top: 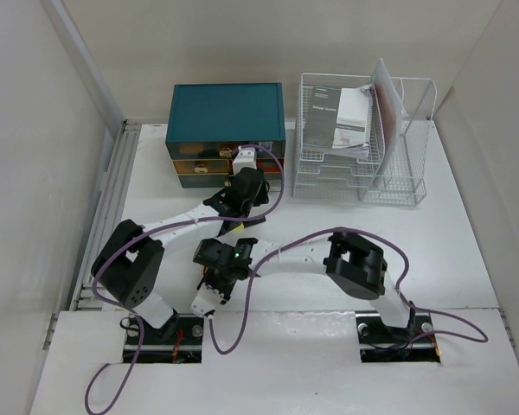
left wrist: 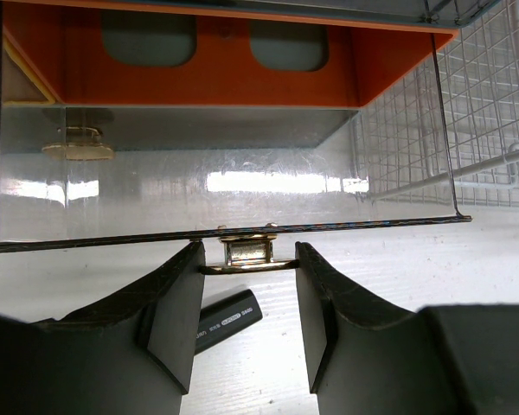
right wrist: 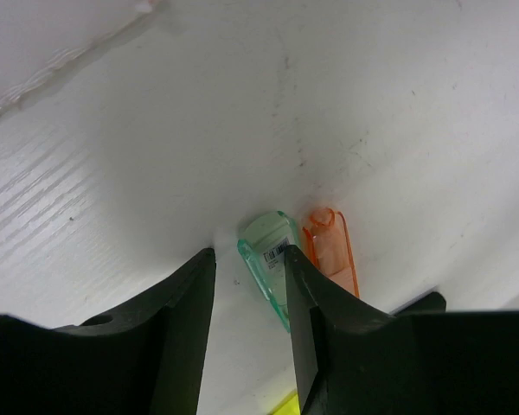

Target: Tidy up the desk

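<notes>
Flat white matte desk (top: 432,251): rigid, slick. Left gripper (left wrist: 247,259) pinches brass drawer pull (left wrist: 246,252), 12 o'clock. Right gripper (right wrist: 248,255) half-open, empty; green translucent cap (right wrist: 268,238) at 12 o'clock, grip flanks.

I count one desk (top: 415,251), one teal drawer box (top: 227,117) and one white wire rack (top: 398,173). On my right wrist view: one green piece (right wrist: 272,251) and one orange piece (right wrist: 329,246), both translucent. On the left wrist view: two brass handles (left wrist: 246,251) and one black tube (left wrist: 229,318). Two arms: left arm (top: 177,226), right arm (top: 298,253).
</notes>
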Robot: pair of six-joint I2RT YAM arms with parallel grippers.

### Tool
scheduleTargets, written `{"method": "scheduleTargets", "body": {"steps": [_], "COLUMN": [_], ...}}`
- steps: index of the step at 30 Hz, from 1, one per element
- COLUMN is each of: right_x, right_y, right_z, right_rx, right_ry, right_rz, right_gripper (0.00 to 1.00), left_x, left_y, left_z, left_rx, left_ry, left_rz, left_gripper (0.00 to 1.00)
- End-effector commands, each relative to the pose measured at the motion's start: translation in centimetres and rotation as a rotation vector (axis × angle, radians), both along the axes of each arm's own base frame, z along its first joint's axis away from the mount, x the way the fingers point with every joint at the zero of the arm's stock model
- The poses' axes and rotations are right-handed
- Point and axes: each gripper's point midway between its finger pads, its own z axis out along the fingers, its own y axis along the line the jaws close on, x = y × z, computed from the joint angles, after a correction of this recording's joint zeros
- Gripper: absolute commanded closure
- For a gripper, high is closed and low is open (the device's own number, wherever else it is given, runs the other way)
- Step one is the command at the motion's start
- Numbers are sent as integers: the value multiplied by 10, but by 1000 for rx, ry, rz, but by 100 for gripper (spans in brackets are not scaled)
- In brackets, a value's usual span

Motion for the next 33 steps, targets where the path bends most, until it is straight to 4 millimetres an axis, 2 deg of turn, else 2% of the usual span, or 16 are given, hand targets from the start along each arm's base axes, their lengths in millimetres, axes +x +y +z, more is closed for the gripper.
{"method": "scheduleTargets", "body": {"steps": [1, 2, 5, 7, 16, 22, 25, 27, 30, 33], "right_x": [-18, -16, -10, -6, 9, 16, 4, -6, -17, -25], "right_y": [-36, -28, -22, -26, -29, -22, -29, -47, -64, -73], "right_z": [-51, -49, -44, -53, -63, -51, -55, -66, -72, -76], "right_rx": [-155, -120, -96, -120, -101, -57, -132, -257, -351, -391], "right_ry": [99, 109, 90, 74, -3, -17, 30, 65, 105, 131], "right_rz": [-105, -147, -186, -207, -275, -318, -264, -209, -158, -117], "right_gripper": [57, 57, 57, 57, 57, 55, 55, 54, 54, 54], "left_x": [-6, -6, -7, -7, -7, -7, -7, -7, -8, -8], "left_y": [-7, -7, -9, -9, -9, -9, -9, -9, -10, -10], "left_z": [8, 8, 8, 8, 12, 12, 12, 12, 12, 16], "left_rx": [-47, -47, -50, -50, -56, -56, -56, -56, -60, -73], "left_ry": [-6, -6, -3, -3, -10, -10, -10, -10, -7, -12], "left_rz": [-43, -43, -51, -51, -51, -51, -51, -51, -59, -54], "left_gripper": [98, 98, 98, 98, 99, 99, 99, 99, 99, 99]}}
